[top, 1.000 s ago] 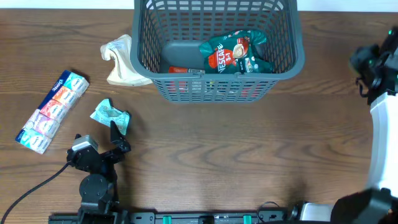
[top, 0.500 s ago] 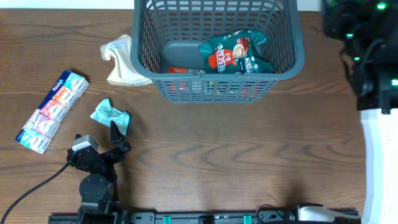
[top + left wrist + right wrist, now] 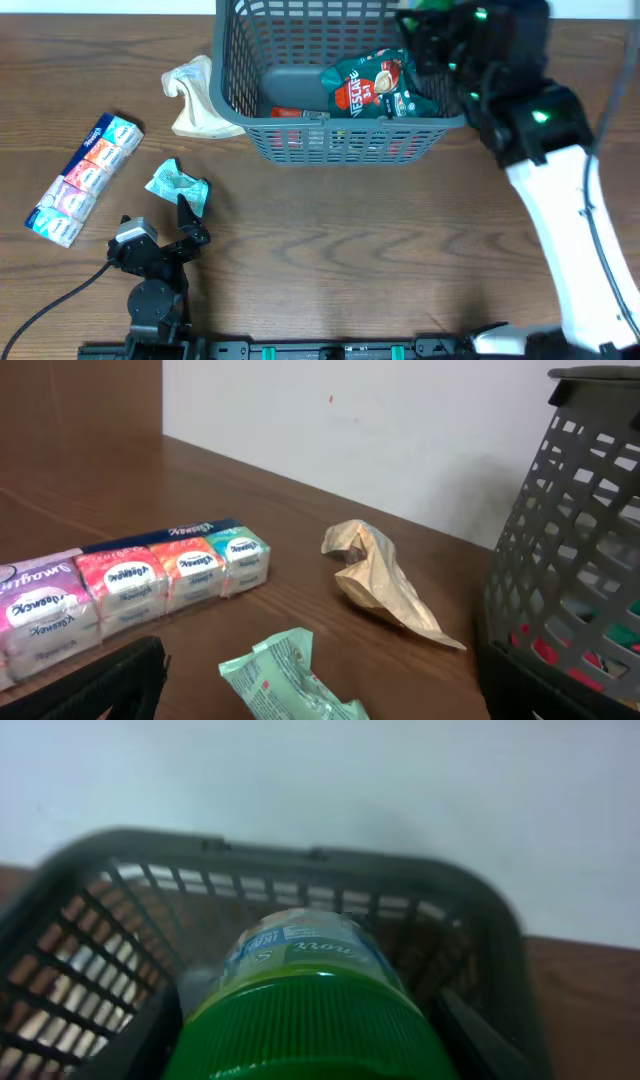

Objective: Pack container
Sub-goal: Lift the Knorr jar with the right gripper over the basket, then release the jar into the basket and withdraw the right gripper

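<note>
Roughly partway, I would judge: the container [image 3: 340,140], a dark grey lattice basket, stands at the far edge of the bench [image 3: 400,250], and it already holds a green Nescafé 3-in-1 pouch [image 3: 380,85] and a flat red item [image 3: 290,113] lying against its near wall. The right hand [image 3: 315,1040] is poised at the basket's right end and looks clamped on a bottle [image 3: 310,955] with a green cap, which is not yet set down inside. Three things are left out on the bench: a row of tissue packs [image 3: 85,178] well to the left, a crumpled beige bag [image 3: 195,100] touching the basket's left wall, and a small green packet [image 3: 172,182]. The left hand [image 3: 192,222] rests just beside that packet with its fingers apart and nothing between them. Much is hard to read. From overhead the right arm covers the basket's right rear corner and hides all but a bit of the bottle. In the right wrist view the cap fills the foreground, the label is blurred, and the fingers are only dark shapes at the lower edges, so the grip is inferred rather than plainly seen. The red item shows mostly through the slots, too little to name. The left wrist view cuts off most of the basket and the packet's print is illegible.
</note>
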`<action>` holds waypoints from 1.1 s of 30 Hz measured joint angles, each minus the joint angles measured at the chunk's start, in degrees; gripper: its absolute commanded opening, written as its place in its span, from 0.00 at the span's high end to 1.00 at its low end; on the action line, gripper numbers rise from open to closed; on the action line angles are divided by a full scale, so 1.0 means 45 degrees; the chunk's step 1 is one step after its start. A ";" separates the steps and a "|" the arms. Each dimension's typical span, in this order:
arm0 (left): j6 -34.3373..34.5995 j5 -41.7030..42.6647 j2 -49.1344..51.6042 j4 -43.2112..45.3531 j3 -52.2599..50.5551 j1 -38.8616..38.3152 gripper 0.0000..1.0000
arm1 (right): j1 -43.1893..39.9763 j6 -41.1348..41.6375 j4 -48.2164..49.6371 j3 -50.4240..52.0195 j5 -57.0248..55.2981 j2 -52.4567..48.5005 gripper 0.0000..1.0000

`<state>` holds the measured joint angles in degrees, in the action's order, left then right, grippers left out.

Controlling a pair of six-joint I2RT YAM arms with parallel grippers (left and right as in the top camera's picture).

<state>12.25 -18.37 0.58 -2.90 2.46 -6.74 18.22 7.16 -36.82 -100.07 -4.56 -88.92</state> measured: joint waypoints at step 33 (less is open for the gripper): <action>0.0000 0.0005 0.0000 0.0000 0.0000 0.0000 0.01 | 0.0000 -0.0345 -0.1166 -0.0049 0.0899 -0.5493 0.01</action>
<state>12.25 -18.35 0.58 -2.90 2.46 -6.74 18.22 5.61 -42.06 -100.29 -0.51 -113.65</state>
